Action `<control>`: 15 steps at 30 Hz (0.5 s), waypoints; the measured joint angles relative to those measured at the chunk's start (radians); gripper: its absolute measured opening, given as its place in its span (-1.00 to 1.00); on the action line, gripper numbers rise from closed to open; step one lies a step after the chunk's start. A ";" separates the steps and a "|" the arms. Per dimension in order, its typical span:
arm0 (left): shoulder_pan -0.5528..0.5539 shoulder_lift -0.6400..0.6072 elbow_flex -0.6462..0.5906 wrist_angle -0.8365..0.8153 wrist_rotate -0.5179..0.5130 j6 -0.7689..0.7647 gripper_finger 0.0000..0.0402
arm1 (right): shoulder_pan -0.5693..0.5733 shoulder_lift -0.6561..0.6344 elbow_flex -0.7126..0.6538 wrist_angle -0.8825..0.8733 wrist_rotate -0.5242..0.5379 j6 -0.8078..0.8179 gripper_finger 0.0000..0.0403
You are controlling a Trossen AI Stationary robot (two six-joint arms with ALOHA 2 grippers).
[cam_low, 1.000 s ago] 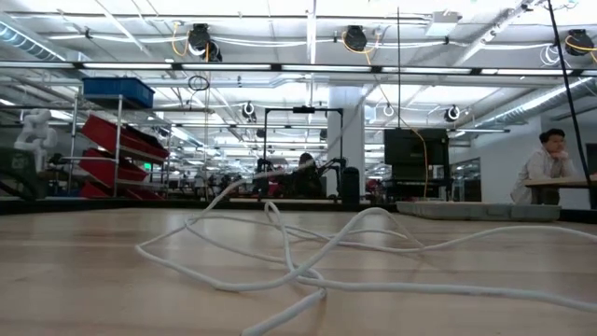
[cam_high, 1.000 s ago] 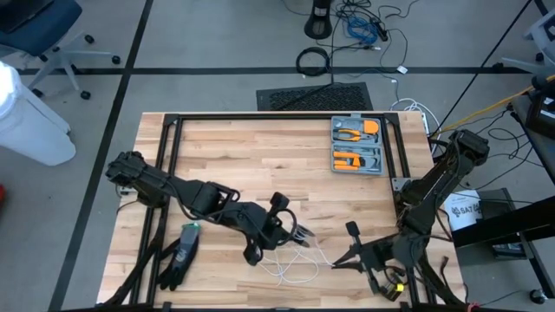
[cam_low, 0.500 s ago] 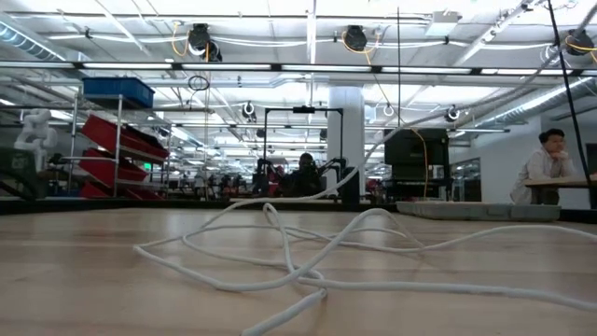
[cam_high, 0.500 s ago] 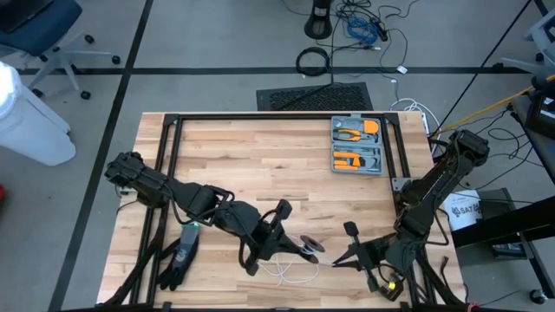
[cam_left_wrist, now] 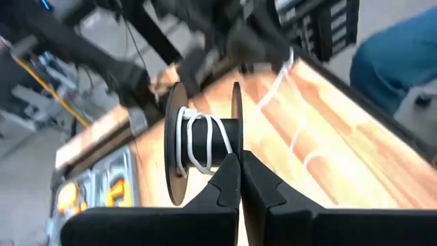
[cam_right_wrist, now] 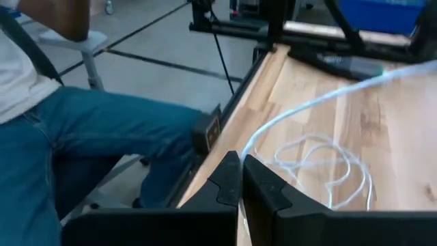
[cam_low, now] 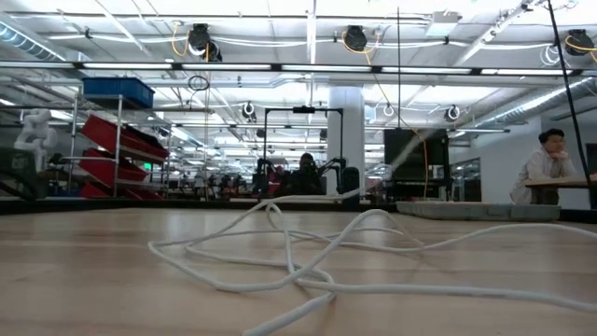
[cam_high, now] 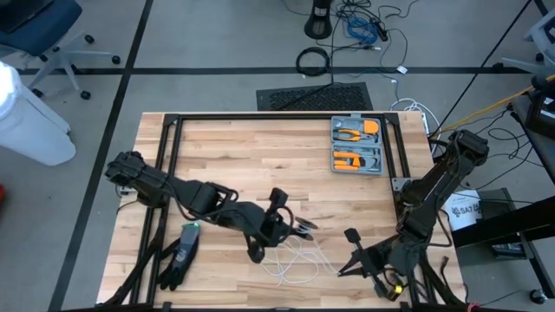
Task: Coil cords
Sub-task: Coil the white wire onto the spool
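A thin white cord (cam_high: 299, 258) lies in loose loops on the wooden table (cam_high: 260, 156) near its front edge; the loops also show in the low view (cam_low: 280, 266). Part of it is wound on a small black spool (cam_left_wrist: 205, 143). My left gripper (cam_high: 301, 229) is shut on that spool just above the loops. My right gripper (cam_high: 341, 270), to the right of the loops at the front edge, is shut on the cord (cam_right_wrist: 321, 160). From it a strand (cam_right_wrist: 328, 92) rises toward the left gripper. My left gripper pinches the rim of one of the spool's two black discs (cam_left_wrist: 236, 147) between its two fingers. The spool is lifted clear of the table, with white turns around its core (cam_left_wrist: 198, 140). My right gripper pinches a single strand of the cord (cam_right_wrist: 244, 152) between its two fingertips, well above the table's front edge. From the fingers the strand runs up in a smooth arc, off the table. The rest of the cord lies slack in loops on the wood.
A grey tray with orange tools (cam_high: 357, 146) stands at the far right of the table. A dark glove-like thing (cam_high: 180, 256) lies at the front left. Black frame rails (cam_high: 260, 117) run along the edges. A person in jeans (cam_right_wrist: 102, 137) sits close to the front edge.
My left gripper has swung with the spool toward the near edge and then back up and away. The rising strand has swung with it, and the loops on the table have shifted a little. My right gripper has moved slightly toward the near right corner, still shut on the cord.
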 joint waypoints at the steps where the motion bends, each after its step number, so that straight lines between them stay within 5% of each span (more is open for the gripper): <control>1: 0.003 0.000 0.000 -0.021 0.000 -0.015 -1.00 | 0.000 0.000 0.012 0.000 0.000 -0.010 -1.00; 15: 0.007 0.012 0.000 -0.070 0.160 -0.049 -1.00 | 0.023 0.000 0.169 -0.026 0.066 -0.238 -1.00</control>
